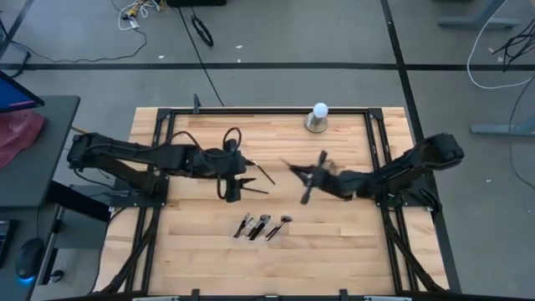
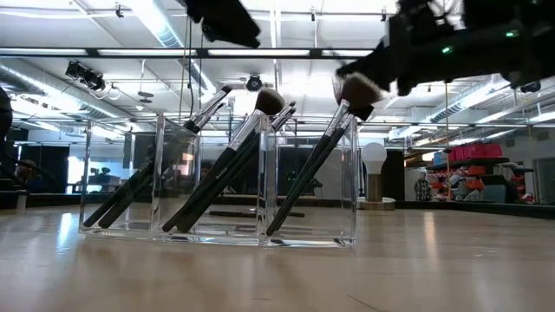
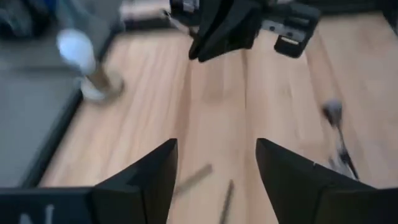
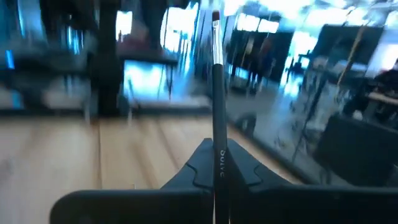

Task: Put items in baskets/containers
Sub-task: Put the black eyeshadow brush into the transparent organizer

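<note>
My right gripper point(image 4: 216, 163) is clamped on one slim makeup brush point(image 4: 216, 93); in the right wrist view its handle runs up from between my closed fingers, bristle tip outward. In the high view this gripper point(image 1: 311, 180) sits above mid-table, well apart from the clear plastic tray point(image 1: 263, 226), which lies nearer the front edge. My left gripper point(image 3: 214, 174) holds nothing, its fingers point(image 3: 149, 171) spread apart with loose brushes on the table seen between them; it hangs above the table left of centre point(image 1: 234, 186). In the low view, the tray point(image 2: 221, 186) shows three compartments, each with brushes point(image 2: 227, 165) leaning in it, tips up. Loose brushes point(image 1: 257, 170) lie on the table point(image 1: 351, 251) beside the left gripper; the count is unclear. Judgement: the task is partly complete; the held brush and the loose ones remain to be loaded. At the far edge stands a white ball-shaped object point(image 1: 318, 117), not part of the load.
</note>
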Robot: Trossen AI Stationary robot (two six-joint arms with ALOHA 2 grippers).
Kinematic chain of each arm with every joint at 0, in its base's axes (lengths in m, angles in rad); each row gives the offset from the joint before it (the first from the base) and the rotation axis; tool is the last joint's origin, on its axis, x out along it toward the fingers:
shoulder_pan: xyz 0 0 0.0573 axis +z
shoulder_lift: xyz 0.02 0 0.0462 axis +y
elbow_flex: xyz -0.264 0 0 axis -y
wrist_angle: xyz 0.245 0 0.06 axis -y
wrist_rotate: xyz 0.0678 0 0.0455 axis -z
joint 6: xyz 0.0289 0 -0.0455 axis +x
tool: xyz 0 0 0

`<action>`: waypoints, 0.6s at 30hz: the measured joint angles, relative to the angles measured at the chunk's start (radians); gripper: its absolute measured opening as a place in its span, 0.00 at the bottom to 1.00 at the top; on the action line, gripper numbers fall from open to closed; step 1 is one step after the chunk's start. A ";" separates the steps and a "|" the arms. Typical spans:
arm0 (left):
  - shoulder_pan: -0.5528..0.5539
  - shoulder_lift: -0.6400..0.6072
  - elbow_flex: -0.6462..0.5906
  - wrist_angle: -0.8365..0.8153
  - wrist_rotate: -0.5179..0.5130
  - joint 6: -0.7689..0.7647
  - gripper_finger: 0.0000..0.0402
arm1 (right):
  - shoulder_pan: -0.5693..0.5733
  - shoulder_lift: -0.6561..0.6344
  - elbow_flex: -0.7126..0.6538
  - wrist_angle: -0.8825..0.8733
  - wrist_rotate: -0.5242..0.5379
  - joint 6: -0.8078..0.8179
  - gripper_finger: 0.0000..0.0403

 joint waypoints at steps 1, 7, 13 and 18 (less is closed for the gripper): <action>-0.004 0.000 -0.029 0.075 -0.011 0.025 0.56 | 0.001 -0.020 -0.034 0.068 -0.018 -0.001 0.02; -0.013 0.057 -0.288 0.707 0.055 0.180 0.55 | 0.001 -0.059 -0.127 0.312 -0.294 0.017 0.02; -0.006 0.220 -0.382 1.322 0.171 0.288 0.53 | 0.007 -0.043 -0.090 0.305 -0.459 0.029 0.03; 0.006 0.322 -0.329 1.427 0.255 0.307 0.54 | 0.014 -0.024 -0.030 0.219 -0.468 0.015 0.03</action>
